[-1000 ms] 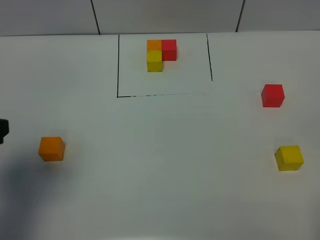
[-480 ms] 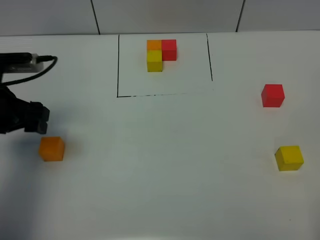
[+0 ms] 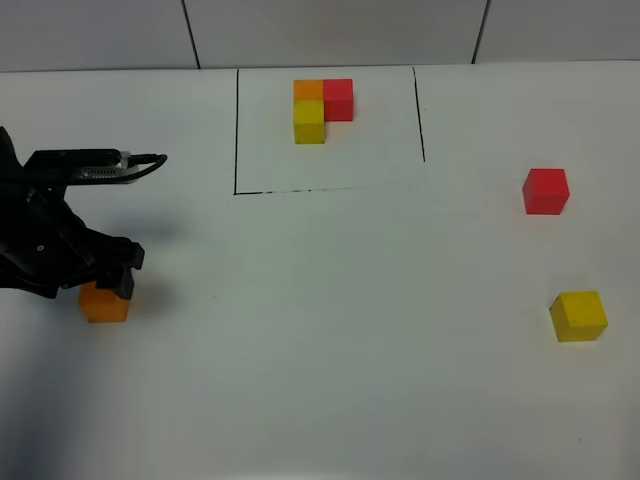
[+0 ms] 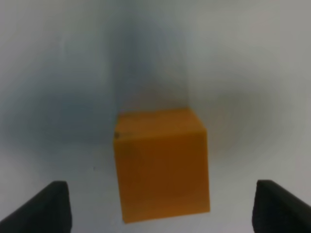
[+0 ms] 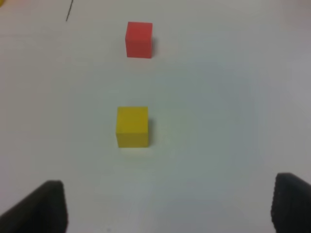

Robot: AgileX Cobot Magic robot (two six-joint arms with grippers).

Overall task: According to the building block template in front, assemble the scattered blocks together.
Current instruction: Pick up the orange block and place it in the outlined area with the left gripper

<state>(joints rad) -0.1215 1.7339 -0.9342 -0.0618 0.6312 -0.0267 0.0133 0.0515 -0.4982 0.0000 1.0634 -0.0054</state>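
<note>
While the white table (image 3: 330, 340) is filling the overhead frame, the left gripper (image 3: 104, 279) is hanging at middle left, fingers spread wide of the orange cube (image 3: 103, 304) | right gripper (image 5: 167, 208) is showing fingers spread | building block template (image 3: 322, 110) is sitting at top centre | red cube (image 3: 546, 191) and yellow cube (image 3: 579, 316) are lying apart at the right edge

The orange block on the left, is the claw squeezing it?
No, the orange block sits between the open fingers of the left claw, gaps either side.
</note>
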